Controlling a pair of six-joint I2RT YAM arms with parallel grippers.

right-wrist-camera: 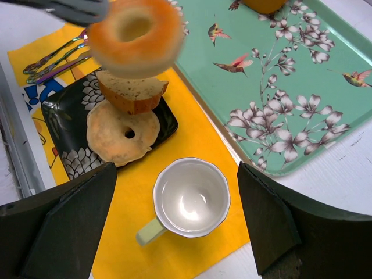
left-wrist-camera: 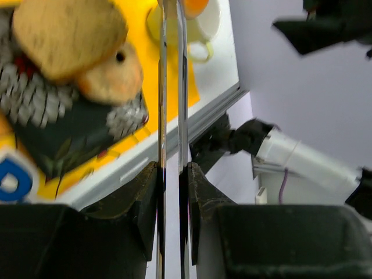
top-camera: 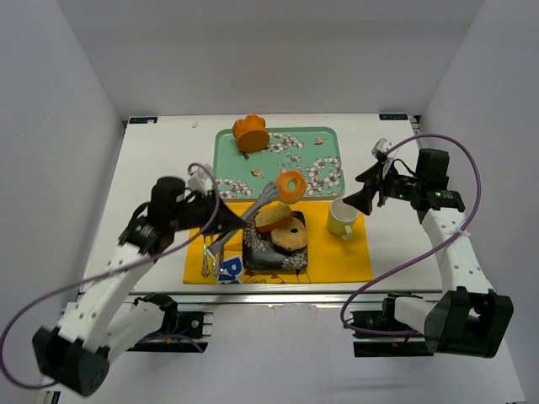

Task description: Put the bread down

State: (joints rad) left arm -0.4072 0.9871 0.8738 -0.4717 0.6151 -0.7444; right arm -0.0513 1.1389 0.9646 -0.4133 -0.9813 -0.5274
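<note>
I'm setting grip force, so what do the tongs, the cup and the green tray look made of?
The tongs: polished metal, probably steel; thin mirror-bright blades. The cup: likely glazed ceramic; glossy white inside with highlights. The green tray: smooth printed surface with raised rim, perhaps melamine or lacquered metal.

The left arm (top-camera: 118,273) and right arm (top-camera: 452,252) are showing white link shells dotted with small dark screws, black joint housings, and black bases at the near edge of the desk (top-camera: 160,164). A purple cable (top-camera: 434,136) is looping beside each. The left claw (top-camera: 229,220) and right claw (top-camera: 362,199) are showing matte black, wedge-shaped fingers (right-wrist-camera: 279,226).
</note>
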